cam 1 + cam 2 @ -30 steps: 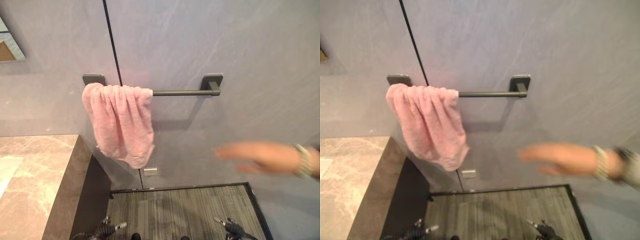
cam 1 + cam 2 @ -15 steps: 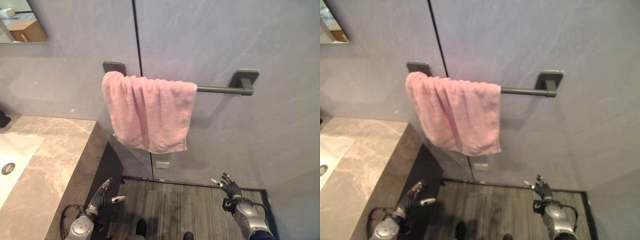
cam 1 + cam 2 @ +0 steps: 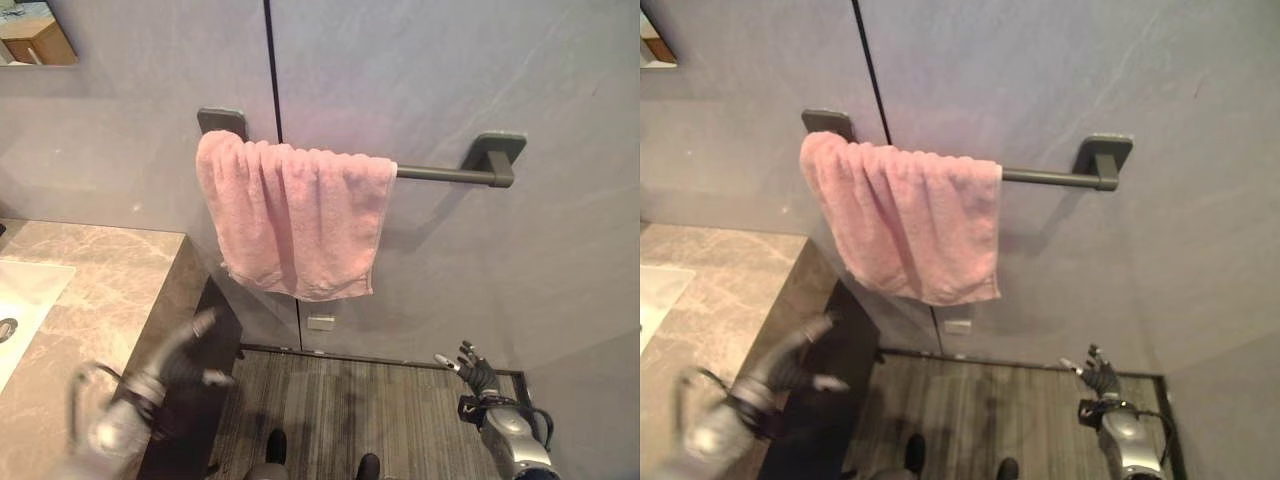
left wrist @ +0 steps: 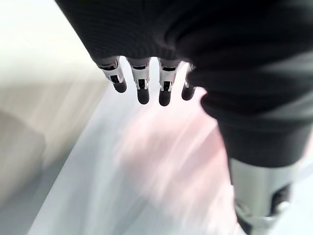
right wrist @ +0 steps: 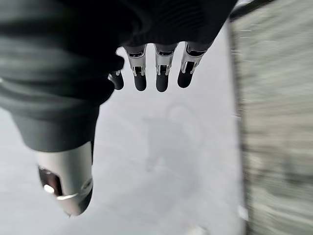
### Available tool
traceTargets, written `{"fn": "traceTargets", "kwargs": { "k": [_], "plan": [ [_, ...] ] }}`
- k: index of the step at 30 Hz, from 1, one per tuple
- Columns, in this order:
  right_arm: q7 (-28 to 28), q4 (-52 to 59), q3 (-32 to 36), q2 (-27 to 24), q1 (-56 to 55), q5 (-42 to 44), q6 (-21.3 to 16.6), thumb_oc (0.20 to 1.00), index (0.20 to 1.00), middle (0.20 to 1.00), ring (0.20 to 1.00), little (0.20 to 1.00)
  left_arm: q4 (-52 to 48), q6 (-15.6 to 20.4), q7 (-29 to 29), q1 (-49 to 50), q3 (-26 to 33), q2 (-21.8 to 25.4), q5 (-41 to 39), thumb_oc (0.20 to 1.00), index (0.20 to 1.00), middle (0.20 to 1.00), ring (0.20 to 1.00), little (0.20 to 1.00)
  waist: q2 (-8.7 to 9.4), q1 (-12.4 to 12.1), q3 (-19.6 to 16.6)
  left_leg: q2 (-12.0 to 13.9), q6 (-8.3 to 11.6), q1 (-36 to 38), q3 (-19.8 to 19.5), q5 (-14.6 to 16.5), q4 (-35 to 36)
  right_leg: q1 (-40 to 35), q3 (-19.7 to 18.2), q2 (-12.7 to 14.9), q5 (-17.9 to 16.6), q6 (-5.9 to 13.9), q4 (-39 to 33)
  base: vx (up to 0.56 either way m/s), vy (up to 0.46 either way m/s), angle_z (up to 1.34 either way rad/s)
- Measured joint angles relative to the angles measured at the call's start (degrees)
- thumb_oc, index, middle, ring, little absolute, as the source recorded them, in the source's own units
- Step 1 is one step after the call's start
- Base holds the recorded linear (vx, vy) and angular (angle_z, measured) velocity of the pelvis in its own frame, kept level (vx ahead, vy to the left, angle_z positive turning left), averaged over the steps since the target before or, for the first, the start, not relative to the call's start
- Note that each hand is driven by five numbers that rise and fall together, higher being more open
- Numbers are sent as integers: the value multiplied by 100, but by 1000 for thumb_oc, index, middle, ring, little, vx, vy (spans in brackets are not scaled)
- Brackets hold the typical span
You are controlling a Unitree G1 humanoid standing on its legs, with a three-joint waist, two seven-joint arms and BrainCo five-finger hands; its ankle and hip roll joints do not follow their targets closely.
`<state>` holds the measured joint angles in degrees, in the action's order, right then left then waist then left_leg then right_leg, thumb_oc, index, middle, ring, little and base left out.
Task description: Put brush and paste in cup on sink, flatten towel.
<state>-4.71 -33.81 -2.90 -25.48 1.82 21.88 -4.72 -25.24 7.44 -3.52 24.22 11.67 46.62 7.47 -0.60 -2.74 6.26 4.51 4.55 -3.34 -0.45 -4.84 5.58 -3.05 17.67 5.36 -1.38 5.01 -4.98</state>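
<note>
Bathroom: towel rail point(image 3: 445, 174), sink counter point(image 3: 95, 290)

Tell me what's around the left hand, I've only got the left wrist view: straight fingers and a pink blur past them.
Observer: The pink is a towel hanging over a dark wall bar. It sits bunched toward the bar's left end, and the right stretch of the bar is bare.
Operator: Is the left hand touching it?
Observer: No. The left hand is below the towel, beside the stone counter, with a gap up to the towel's lower edge.
Operator: And the right hand?
Observer: The right hand is low on the right over the striped floor mat, fingers straight, holding nothing, well clear of the towel.
</note>
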Motion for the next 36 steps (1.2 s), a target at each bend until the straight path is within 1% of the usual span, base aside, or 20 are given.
{"fn": "traceTargets", "kwargs": {
  "k": [2,3,5,7,10,11,13,14,18,20,22,23,24,25,27,28,30,33,34,36],
  "plan": [
    [32,370,-179,-298,119,-116,88,1000,1000,1000,1000,1000,-195,20,-212,84,95,213,-620,1000,1000,1000,1000,1000,-60,-42,14,-9,-11,4,18,5,-3,4,-9,11,-3,5,0,-4,1,-2],
    [74,727,-333,-584,348,-385,104,1000,1000,1000,1000,1000,-266,38,-403,208,108,559,-995,1000,1000,1000,1000,1000,-100,-55,31,-5,-10,8,27,-6,-23,9,-13,4,-6,3,1,-12,4,-5],
    [98,1283,-430,-952,696,-817,90,1000,1000,1000,1000,1000,-272,44,-472,416,182,945,-1198,1000,1000,1000,1000,1000,-138,-110,36,5,-17,14,33,-29,-24,15,-15,-8,-35,-5,1,-1,4,-2],
    [90,1372,-340,-988,944,-816,92,1000,1000,1000,1000,1000,-302,165,-582,809,615,1493,-1537,1000,1000,1000,1000,1000,-101,-164,34,25,-14,27,45,-28,-26,24,-14,-30,-26,-6,2,0,0,0],
    [139,1370,-408,-1139,960,-814,98,1000,1000,1000,1000,1000,-270,232,-630,1048,1026,1631,-1924,1000,1000,1000,1000,1000,-155,-285,51,2,-13,10,36,-31,-27,31,-4,-7,-24,-5,2,-11,1,3],
    [233,1434,-626,-1296,979,-808,103,1000,1000,1000,1000,1000,-281,270,-675,1150,1215,1777,-2237,1000,1000,1000,1000,1000,-169,-300,49,-9,-13,-3,-4,-31,-27,30,20,-1,-14,8,2,-1,-6,6],
    [322,1551,-789,-1412,979,-790,105,1000,1000,1000,1000,1000,-163,355,-680,1179,1302,1865,-2552,1000,1000,1000,1000,1000,-194,-352,54,-13,-12,-44,-31,-32,-27,26,35,-4,-10,10,2,4,4,8],
    [476,1743,-947,-1601,979,-674,104,1000,1000,1000,1000,1000,117,421,-686,1231,1512,2096,-2766,1000,1000,1000,1000,1000,-212,-398,68,-5,-3,-71,-60,-36,-28,35,73,-13,-6,9,1,0,8,9],
    [627,2010,-962,-1641,975,-537,96,1000,1000,1000,1000,1000,804,479,-672,1144,1734,2319,-2960,1000,1000,1000,1000,1000,-283,-490,97,-16,36,-148,-130,-28,-28,48,178,-11,2,12,1,16,21,15],
    [657,2200,-963,-1645,969,-457,90,1000,1000,1000,1000,1000,970,494,-673,809,1542,2317,-3004,1000,1000,1000,1000,1000,-296,-524,100,-28,65,-215,-215,-58,-29,102,255,-10,-2,8,1,23,40,21],
    [709,2299,-980,-1638,975,-421,82,1000,1000,1000,1000,1000,1249,501,-662,144,1033,2370,-3067,1000,1000,1000,1000,1000,-295,-595,103,-39,44,-282,-279,-97,-31,119,328,-8,0,8,1,3,57,17],
    [728,2354,-1006,-1631,975,-396,82,1000,1000,1000,1000,1000,1347,513,-660,-27,856,2416,-3137,1000,1000,1000,1000,1000,-276,-578,108,-42,43,-294,-289,-98,-31,140,335,-9,0,9,2,6,77,11],
    [750,2532,-1166,-1629,1080,-224,83,1000,1000,1000,1000,1000,1687,491,-635,-579,218,2660,-3160,1000,1000,1000,1000,1000,-273,-610,108,-50,39,-415,-314,-110,-61,240,349,-2,-2,8,2,6,96,5],
    [752,2619,-1216,-1629,1125,-193,83,1000,1000,1000,1000,1000,1710,486,-630,-625,113,2752,-3160,1000,1000,1000,1000,1000,-263,-604,108,-51,40,-483,-310,-125,-60,310,345,1,-15,6,3,1,107,-3],
    [749,2686,-1372,-1598,1291,-63,86,1000,1000,1000,1000,1000,1951,492,-622,-1092,-355,2859,-3102,1000,1000,1000,1000,1000,-220,-565,148,-74,14,-575,-231,-170,-66,450,297,38,-56,20,20,-22,160,-16],
    [737,2728,-1538,-1592,1446,-15,113,1000,1000,1000,1000,1000,2220,486,-585,-1562,-765,2860,-3088,1000,1000,1000,1000,1000,-182,-514,157,-89,8,-632,-130,-173,-67,596,188,73,-73,33,65,-23,156,-32],
    [741,2878,-1837,-1528,1864,-14,121,1000,1000,1000,1000,1000,2698,449,-523,-2193,-1329,2884,-2992,1000,1000,1000,1000,1000,-159,-472,200,-87,-8,-729,113,-184,-55,823,-41,115,-142,54,102,-23,138,-53],
    [738,2959,-1953,-1415,2142,-6,121,1000,1000,1000,1000,1000,2574,408,-464,-2611,-1642,3313,-2542,1000,1000,1000,1000,1000,-1,-296,315,-123,-24,-778,324,-196,-46,951,-279,159,-287,95,4,-27,113,-39],
    [729,2954,-2001,-1409,2168,19,130,1000,1000,1000,1000,1000,2501,430,-435,-2759,-1683,3262,-2448,1000,1000,1000,1000,1000,34,-176,316,-143,-32,-779,398,-186,-47,986,-314,179,-304,99,10,-37,160,-33],
    [728,2935,-2217,-1387,2433,126,151,1000,1000,1000,1000,1000,2645,446,-370,-3386,-2157,3293,-2416,1000,1000,1000,1000,1000,60,-194,341,-122,-45,-867,538,-176,-45,1153,-472,167,-351,83,5,-9,92,-31]
  ]
}}
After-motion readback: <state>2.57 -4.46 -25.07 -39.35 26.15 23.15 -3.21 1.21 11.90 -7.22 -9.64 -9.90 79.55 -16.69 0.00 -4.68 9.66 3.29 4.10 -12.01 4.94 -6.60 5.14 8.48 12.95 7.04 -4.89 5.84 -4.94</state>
